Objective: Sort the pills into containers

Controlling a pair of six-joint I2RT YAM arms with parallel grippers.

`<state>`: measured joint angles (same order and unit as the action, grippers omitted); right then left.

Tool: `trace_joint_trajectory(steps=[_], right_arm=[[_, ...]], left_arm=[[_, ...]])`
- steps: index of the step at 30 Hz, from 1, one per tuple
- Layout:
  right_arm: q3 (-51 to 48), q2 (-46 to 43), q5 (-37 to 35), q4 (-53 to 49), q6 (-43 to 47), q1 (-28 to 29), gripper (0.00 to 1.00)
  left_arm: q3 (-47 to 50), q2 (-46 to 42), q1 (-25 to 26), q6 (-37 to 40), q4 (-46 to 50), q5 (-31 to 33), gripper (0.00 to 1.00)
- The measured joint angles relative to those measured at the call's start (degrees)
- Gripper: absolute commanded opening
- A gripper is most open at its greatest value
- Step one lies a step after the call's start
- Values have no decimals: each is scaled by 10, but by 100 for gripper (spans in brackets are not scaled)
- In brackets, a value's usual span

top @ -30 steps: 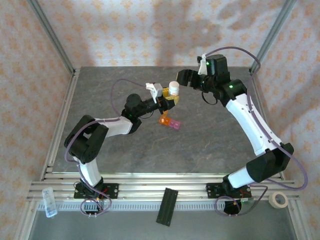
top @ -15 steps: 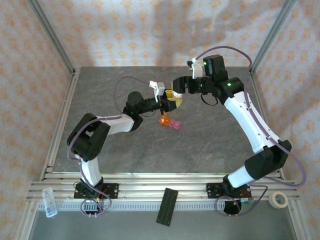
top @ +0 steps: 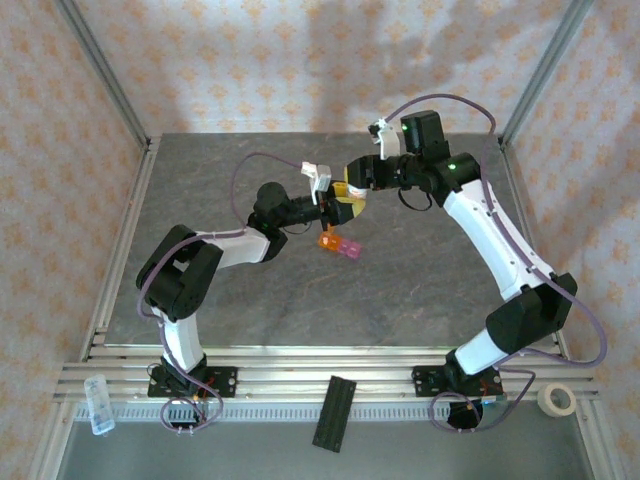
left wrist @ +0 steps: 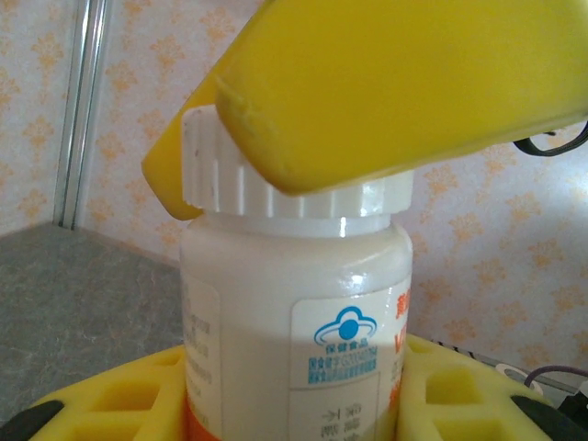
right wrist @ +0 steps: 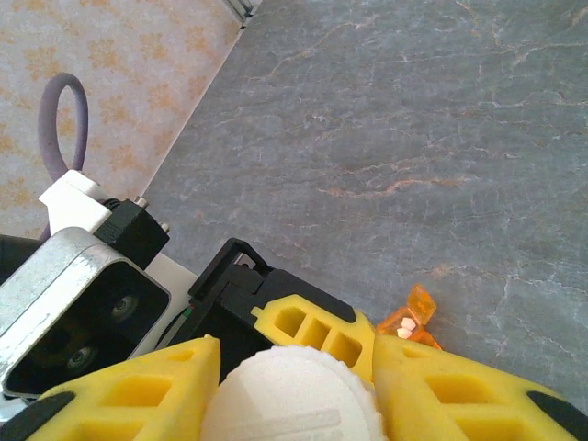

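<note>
— What lay around the bottle (left wrist: 294,312)?

— The grey marbled table (top: 400,290) was under it. The left arm (top: 215,250) reached it from the left and the right arm (top: 490,240) from the right.

— And the fingers?

— The left gripper (top: 335,208) pinched the white bottle's body low down and held it upright. The right gripper (top: 350,183) sat over the top with its yellow fingers (right wrist: 459,386) pressed on either side of the ribbed white cap (right wrist: 289,395).

— Where were the containers (top: 338,244)?

— On the table, just on the near side of the bottle and apart from both grippers. They were four small translucent cubes joined in a short strip. The two orange ones were on the left and the two pink ones on the right. From the right wrist, one orange cube's lid stood open.

— Any pills (right wrist: 403,323)?

— Two small white ones lay in the open orange cube.
</note>
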<state>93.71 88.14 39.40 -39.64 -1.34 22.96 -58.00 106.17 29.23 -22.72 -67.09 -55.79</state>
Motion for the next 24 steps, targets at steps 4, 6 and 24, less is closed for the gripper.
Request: trace_joint_trajectory(steps=[4,6,24], right_arm=[[0,0,0,0,0,1,44],[0,0,-2,0,0,2,46],[-4,0,-7,2,5,5,39]], left_arm=[[0,0,0,-2,0,-4,0],[0,0,0,-4,0,-4,0],[-5,1,0,-7,0,-9,0]])
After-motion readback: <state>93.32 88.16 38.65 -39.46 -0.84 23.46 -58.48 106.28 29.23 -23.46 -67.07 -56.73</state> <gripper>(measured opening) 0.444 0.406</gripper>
